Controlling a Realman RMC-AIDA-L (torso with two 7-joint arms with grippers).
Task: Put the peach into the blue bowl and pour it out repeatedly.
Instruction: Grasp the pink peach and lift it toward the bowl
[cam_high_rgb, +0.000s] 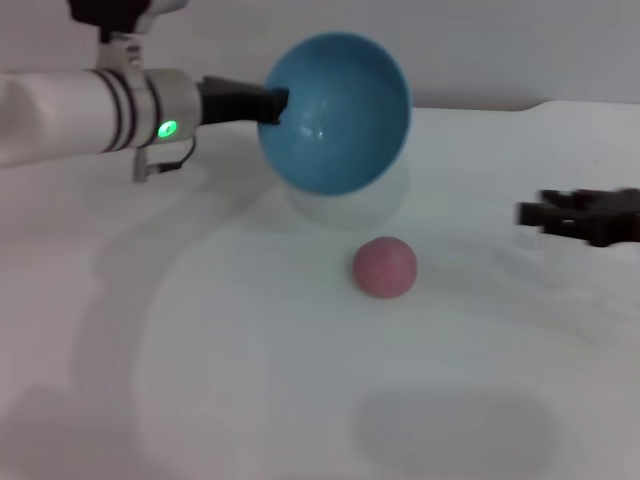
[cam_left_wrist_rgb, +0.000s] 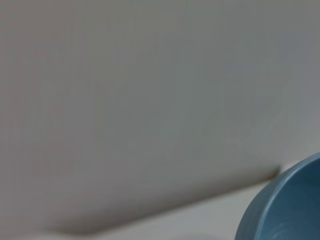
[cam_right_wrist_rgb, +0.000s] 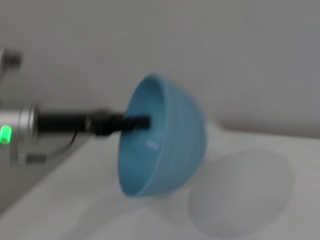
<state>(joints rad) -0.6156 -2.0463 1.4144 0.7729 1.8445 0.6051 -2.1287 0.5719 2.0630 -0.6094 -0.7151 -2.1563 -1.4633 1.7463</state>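
The blue bowl (cam_high_rgb: 340, 115) hangs tipped on its side above the white table, its empty inside facing me. My left gripper (cam_high_rgb: 275, 105) is shut on the bowl's rim at its left side. The peach (cam_high_rgb: 384, 267) lies on the table in front of and below the bowl, apart from it. In the right wrist view the blue bowl (cam_right_wrist_rgb: 165, 137) shows tilted, with the left gripper (cam_right_wrist_rgb: 140, 121) clamped on its rim. A part of the bowl's outer wall (cam_left_wrist_rgb: 285, 210) fills a corner of the left wrist view. My right gripper (cam_high_rgb: 530, 213) hovers at the right edge, away from both.
The white table (cam_high_rgb: 250, 380) spreads out in front, with a grey wall behind it. The left arm's white forearm (cam_high_rgb: 90, 110) reaches in from the left at bowl height.
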